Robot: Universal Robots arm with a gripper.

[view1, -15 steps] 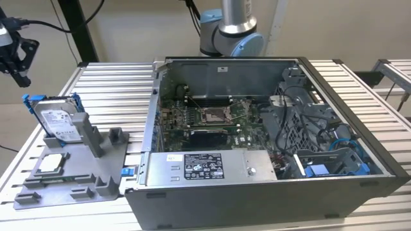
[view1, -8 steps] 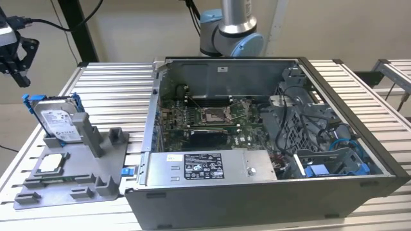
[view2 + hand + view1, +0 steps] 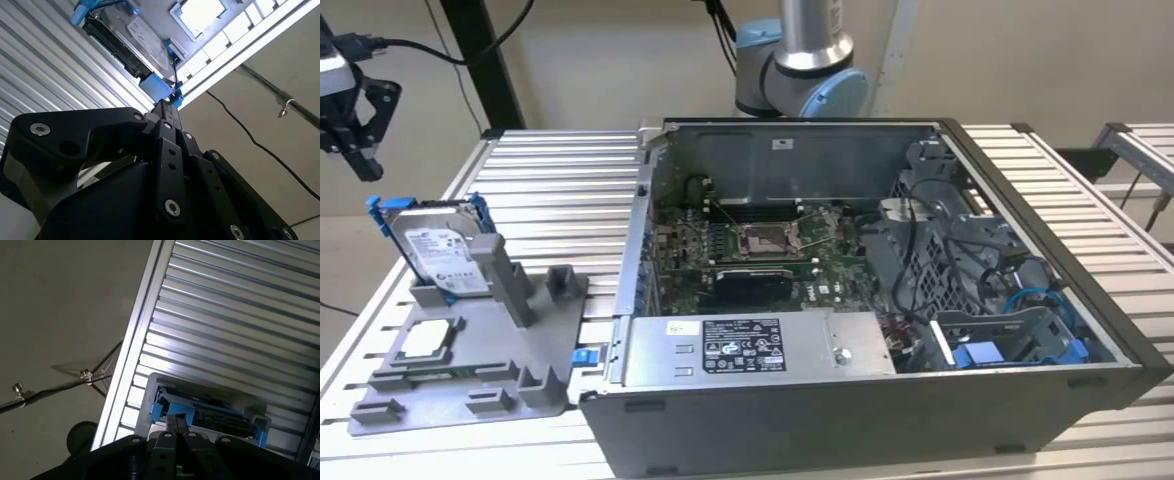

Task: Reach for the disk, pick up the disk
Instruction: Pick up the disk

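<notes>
In the exterior view the gripper (image 3: pixel 366 160) hangs in the air near the exterior view's left edge, above and a little to the left of the disk (image 3: pixel 438 248), well apart from it. From here I cannot tell how its fingers are set. The disk stands upright on its edge in a slot of a grey fixture (image 3: pixel 480 385) on the slatted metal table (image 3: pixel 547 170), with its label facing the camera and blue rails (image 3: pixel 376 212) along its sides. A small square chip (image 3: pixel 427 340) lies flat in a recess of the same fixture, in front of the disk. To the exterior view's right sits an open computer case (image 3: pixel 1067 400). It holds a green motherboard (image 3: pixel 761 235), a grey power supply box (image 3: pixel 747 350) with a sticker along its near wall, and dark cables (image 3: pixel 947 250) beside a blue-trimmed bay. The arm (image 3: pixel 807 60) rises behind the case. In the second wrist view the gripper (image 3: pixel 169 106) has its black fingers drawn together with nothing between them. Their tips point toward one blue-railed end of the disk (image 3: pixel 142 37), which stands in its slot, and the chip (image 3: pixel 202 12) shows bright beyond it. In the first wrist view the gripper (image 3: pixel 176 419) is again narrow and empty, aimed at the disk (image 3: pixel 210 414). The disk shows edge-on between its blue rails, on the table (image 3: pixel 240 305) near its border.
</notes>
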